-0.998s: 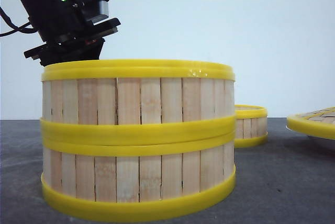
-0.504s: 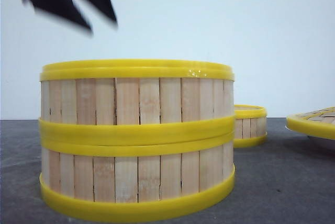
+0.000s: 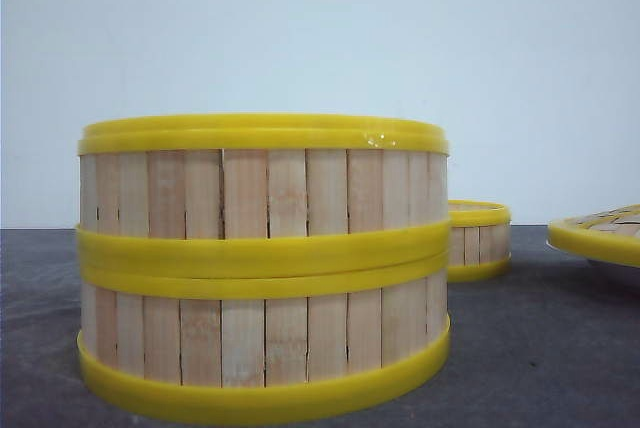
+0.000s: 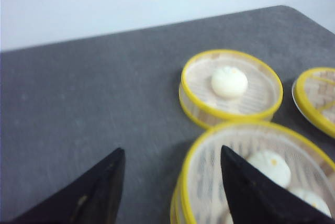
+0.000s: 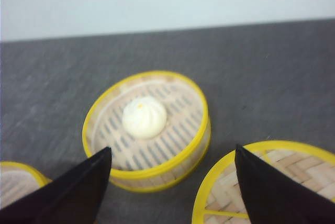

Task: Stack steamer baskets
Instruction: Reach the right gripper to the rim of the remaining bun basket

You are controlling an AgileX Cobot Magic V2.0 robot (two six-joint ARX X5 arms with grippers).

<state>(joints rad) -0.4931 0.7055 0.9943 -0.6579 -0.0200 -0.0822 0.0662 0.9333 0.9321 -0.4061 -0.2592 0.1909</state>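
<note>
You see the grey worktop (image 3: pixel 560 348) carrying a two-high stack: the upper steamer basket (image 3: pixel 262 183) sits squarely on the lower steamer basket (image 3: pixel 262 333), rims touching. The left wrist view shows the upper one holding white buns (image 4: pixel 269 165). The third steamer basket (image 3: pixel 478 240) stands apart behind the stack to the right, holding a single bun (image 5: pixel 144 116). The woven lid (image 3: pixel 600 233) lies near the right edge, just beside that basket. Bare worktop lies left of the stack. The left pincer (image 4: pixel 170 182) hangs released above the stack's near rim, gripping nothing. The right pincer (image 5: pixel 172 177) is released too, over the gap between third basket and lid
</note>
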